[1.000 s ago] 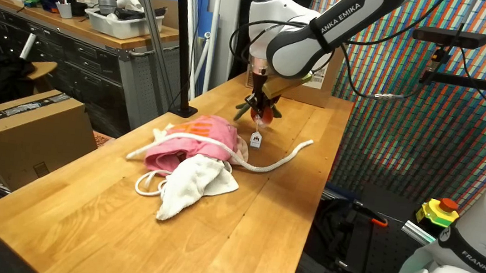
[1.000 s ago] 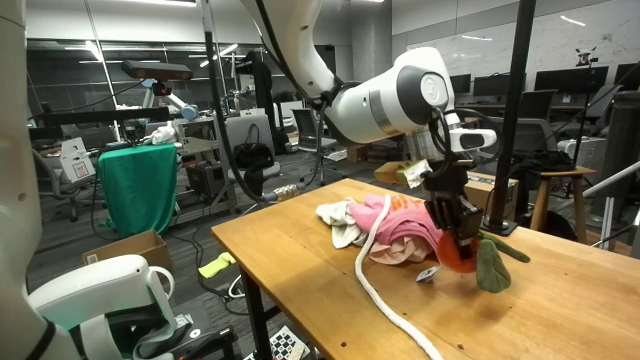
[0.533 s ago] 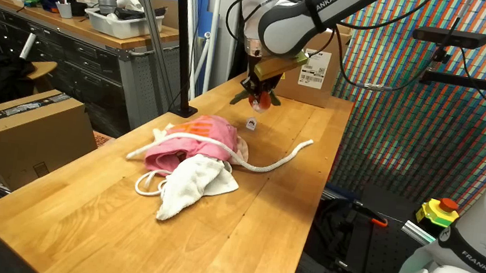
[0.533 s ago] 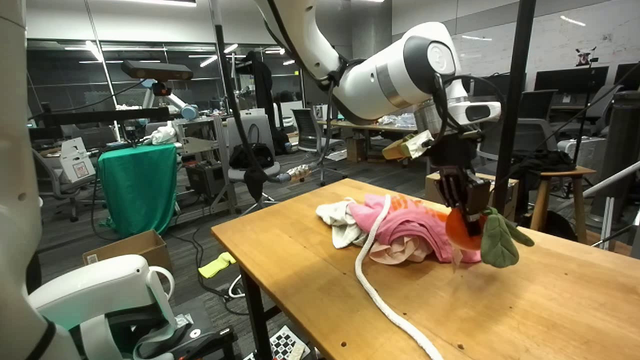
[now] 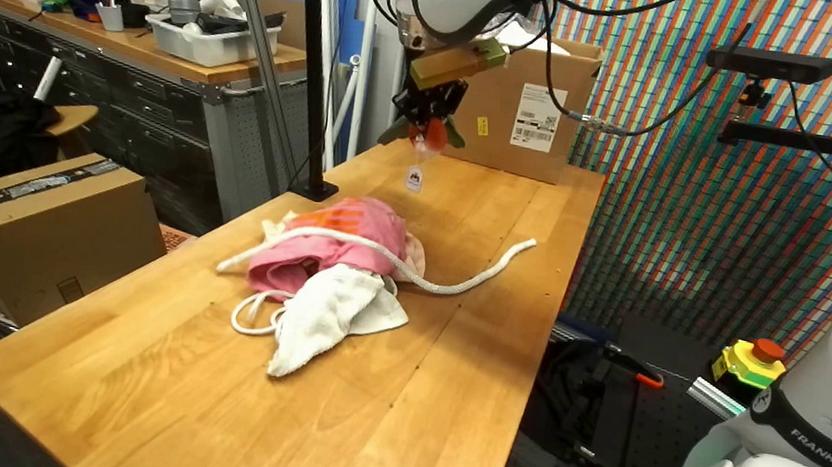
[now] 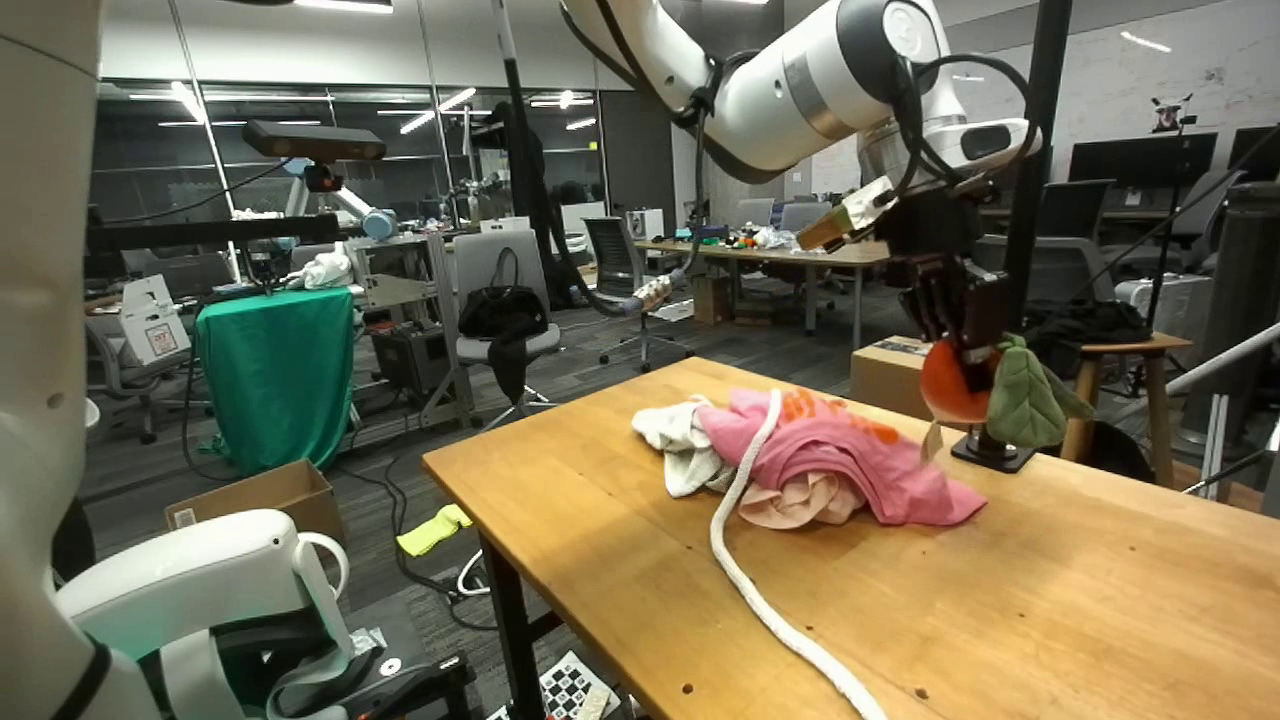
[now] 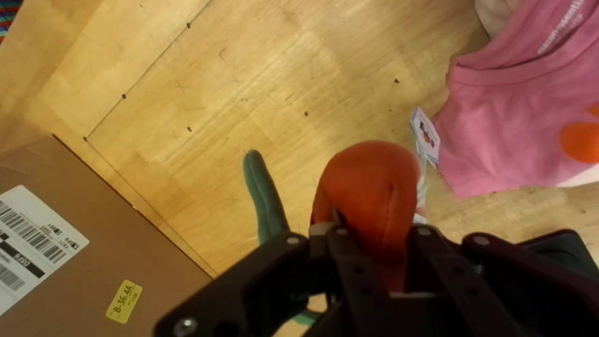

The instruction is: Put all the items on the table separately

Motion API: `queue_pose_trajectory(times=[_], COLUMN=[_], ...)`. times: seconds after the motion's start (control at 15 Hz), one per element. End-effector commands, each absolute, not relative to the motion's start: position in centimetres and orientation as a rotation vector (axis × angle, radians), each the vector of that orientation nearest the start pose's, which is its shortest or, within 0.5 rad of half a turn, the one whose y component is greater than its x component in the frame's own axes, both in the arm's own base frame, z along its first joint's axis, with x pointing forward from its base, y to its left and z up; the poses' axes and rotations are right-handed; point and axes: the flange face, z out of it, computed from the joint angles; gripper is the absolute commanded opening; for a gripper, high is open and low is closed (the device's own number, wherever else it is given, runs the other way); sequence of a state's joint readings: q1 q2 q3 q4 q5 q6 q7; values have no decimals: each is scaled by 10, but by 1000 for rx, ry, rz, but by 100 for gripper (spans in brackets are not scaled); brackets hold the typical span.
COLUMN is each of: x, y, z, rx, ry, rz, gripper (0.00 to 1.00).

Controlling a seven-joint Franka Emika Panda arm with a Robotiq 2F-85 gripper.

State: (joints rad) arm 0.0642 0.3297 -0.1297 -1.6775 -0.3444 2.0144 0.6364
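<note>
In an exterior view, a crumpled pink cloth [image 5: 382,225] is crossed by a curving white rope [image 5: 449,289]. In an exterior view, a red-orange object [image 6: 945,388] is suspended above the wooden table [image 6: 605,520]. In the wrist view, it is pinched between the jaws of the gripper [image 7: 372,231], its seamed, domed end pointed outward, long axis running up the view.

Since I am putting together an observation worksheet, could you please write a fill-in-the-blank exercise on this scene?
The gripper holds a red-orange toy whose leaves are ____.
The white rope lies across the top of the ____ cloth.
The printed tag hangs from the ____, not from the rope.
In the wrist view, the smaller sticker on the cardboard box is ____.

Missing words: green; pink; toy; yellow.
</note>
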Motion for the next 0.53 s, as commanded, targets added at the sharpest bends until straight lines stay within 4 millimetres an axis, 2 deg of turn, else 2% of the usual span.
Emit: queue_pose_trajectory(times=[0.0, 0.27, 0.47], x=[689, 715, 730], y=[-67, -87, -112], z=[438, 443, 438], rx=[-3323, -3290, -3237], ry=[911, 936, 1047], rz=[-165, -140, -151], gripper=[10, 10, 10])
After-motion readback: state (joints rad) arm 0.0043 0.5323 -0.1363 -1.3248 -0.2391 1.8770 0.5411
